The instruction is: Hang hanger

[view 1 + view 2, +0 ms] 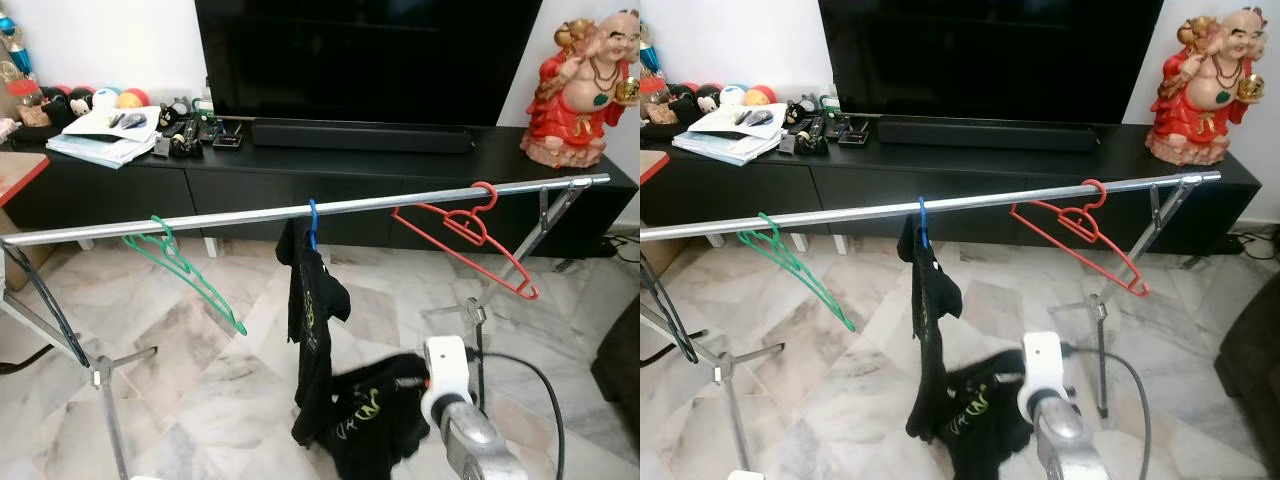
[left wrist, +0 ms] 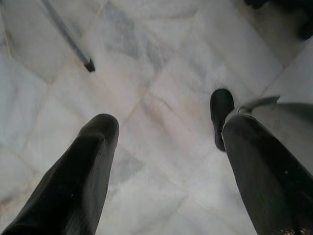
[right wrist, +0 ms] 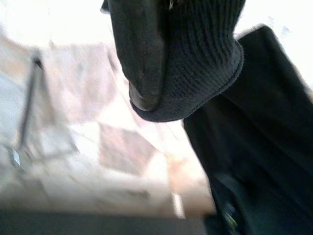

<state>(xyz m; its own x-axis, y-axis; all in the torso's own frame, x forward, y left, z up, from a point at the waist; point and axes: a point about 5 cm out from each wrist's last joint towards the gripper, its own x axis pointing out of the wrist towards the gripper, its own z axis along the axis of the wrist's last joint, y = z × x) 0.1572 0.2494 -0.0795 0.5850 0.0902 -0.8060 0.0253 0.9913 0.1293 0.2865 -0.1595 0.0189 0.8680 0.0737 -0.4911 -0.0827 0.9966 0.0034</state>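
Note:
A silver rail point(image 1: 220, 217) spans the room on a folding rack. On it hang a green hanger point(image 1: 185, 268) on the left, a blue hanger point(image 1: 313, 222) in the middle and a red hanger point(image 1: 465, 235) on the right. A black shirt point(image 1: 315, 320) droops from the blue hanger, and its lower part is bunched by my right arm point(image 1: 450, 395). In the right wrist view my right gripper point(image 3: 171, 98) is shut on the shirt's ribbed black edge point(image 3: 205, 54). My left gripper point(image 2: 166, 132) hangs open over bare marble floor.
Behind the rail stands a black TV console point(image 1: 300, 170) with a TV point(image 1: 360, 55), papers point(image 1: 105, 135) and a red figurine point(image 1: 580, 90). Rack legs point(image 1: 105, 390) stand on the marble floor. A black cable point(image 1: 545, 400) loops at my right. A dark seat edge point(image 1: 620, 350) is far right.

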